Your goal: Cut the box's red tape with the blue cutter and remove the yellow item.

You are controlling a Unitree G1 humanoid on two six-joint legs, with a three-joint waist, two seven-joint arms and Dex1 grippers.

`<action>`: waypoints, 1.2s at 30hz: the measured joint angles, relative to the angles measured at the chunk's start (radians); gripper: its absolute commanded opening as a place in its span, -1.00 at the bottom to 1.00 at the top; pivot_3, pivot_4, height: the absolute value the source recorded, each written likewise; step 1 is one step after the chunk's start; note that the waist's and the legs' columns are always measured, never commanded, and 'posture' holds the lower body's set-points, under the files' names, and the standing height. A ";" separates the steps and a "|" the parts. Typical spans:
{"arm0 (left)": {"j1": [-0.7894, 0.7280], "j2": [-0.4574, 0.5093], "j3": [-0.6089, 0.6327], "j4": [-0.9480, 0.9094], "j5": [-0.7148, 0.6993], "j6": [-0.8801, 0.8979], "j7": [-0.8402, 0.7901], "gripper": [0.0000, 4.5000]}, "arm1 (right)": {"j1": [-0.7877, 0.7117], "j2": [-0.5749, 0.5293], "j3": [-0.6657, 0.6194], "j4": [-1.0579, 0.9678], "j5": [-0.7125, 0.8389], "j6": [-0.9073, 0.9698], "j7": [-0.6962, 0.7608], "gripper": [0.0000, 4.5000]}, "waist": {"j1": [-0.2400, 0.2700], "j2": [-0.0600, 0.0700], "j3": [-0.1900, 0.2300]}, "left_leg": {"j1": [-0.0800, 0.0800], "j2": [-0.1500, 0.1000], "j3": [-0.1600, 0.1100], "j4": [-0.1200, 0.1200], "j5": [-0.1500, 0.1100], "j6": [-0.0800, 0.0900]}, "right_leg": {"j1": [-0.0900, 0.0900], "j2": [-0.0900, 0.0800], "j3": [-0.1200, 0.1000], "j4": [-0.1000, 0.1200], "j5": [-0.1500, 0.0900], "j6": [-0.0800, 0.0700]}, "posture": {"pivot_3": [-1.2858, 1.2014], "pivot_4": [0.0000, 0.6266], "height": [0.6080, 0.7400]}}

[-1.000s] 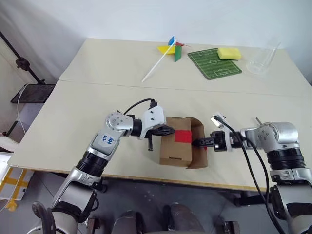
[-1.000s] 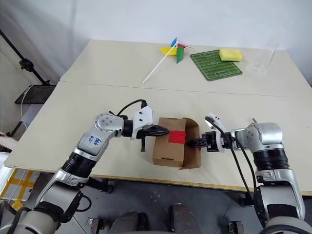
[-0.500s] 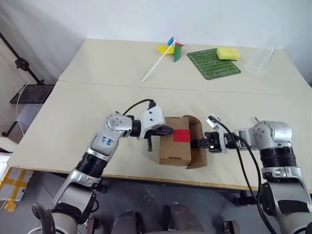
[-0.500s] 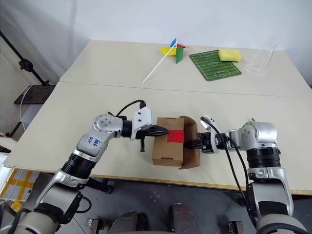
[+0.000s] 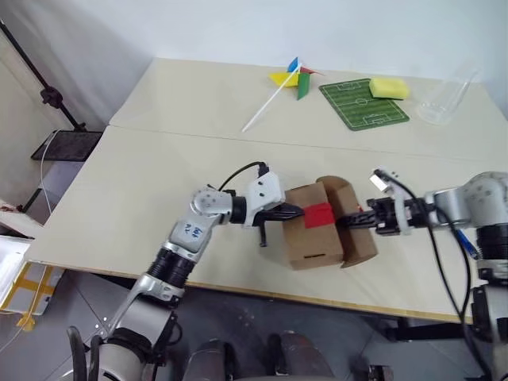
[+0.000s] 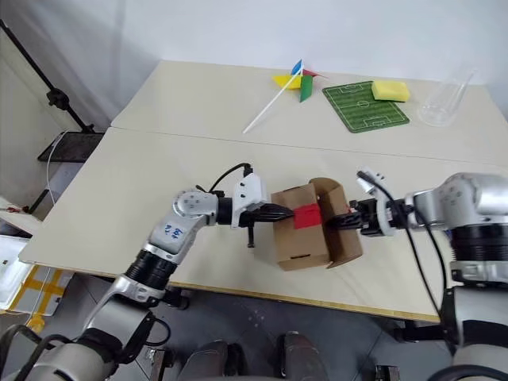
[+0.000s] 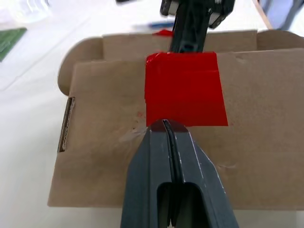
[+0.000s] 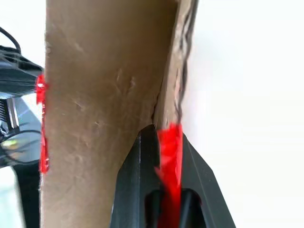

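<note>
Pinching box [image 5: 313, 238] flap, right gripper [image 5: 355, 225] beside red tape [image 5: 318, 214]

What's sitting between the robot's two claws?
The box with its red tape, seen in both eye views: left gripper presses one side, right gripper pinches the flap.

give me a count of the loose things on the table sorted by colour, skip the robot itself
Brown: 1, the box
Red: 1, the red tape on the box
Yellow: 1, the sponge
Green: 1, the pitch mat
Multicoloured: 1, the pinwheel
Clear: 1, the plastic cup
Blue: 1, the cutter
Total: 7
</note>
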 measured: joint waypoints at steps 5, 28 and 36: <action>-0.046 -0.092 0.019 0.136 0.014 -0.066 0.080 -1.00 | -0.161 -0.105 0.102 0.041 0.008 0.000 -0.004 -0.97 | -0.008 0.001 0.001 | -0.002 0.000 0.000 -0.002 0.000 0.000 | -0.002 0.002 0.000 -0.001 0.000 0.000 | 0.03 -0.52 1.00; 0.022 0.039 0.018 -0.056 -0.011 0.064 0.009 -1.00 | -0.195 -0.095 0.166 -0.019 0.009 -0.014 0.096 -0.97 | -0.007 0.002 0.001 | -0.002 0.001 -0.001 -0.005 0.001 -0.001 | -0.003 0.002 -0.001 -0.002 0.000 0.000 | 0.03 -0.52 1.00; -0.087 0.042 0.035 -0.189 -0.065 0.172 -0.032 -1.00 | -0.155 -0.088 0.110 -0.043 0.010 -0.009 0.063 -0.97 | -0.003 0.002 0.001 | -0.001 0.001 -0.001 -0.003 0.001 -0.001 | 0.000 0.001 -0.001 -0.003 0.000 0.000 | 0.03 -0.52 1.00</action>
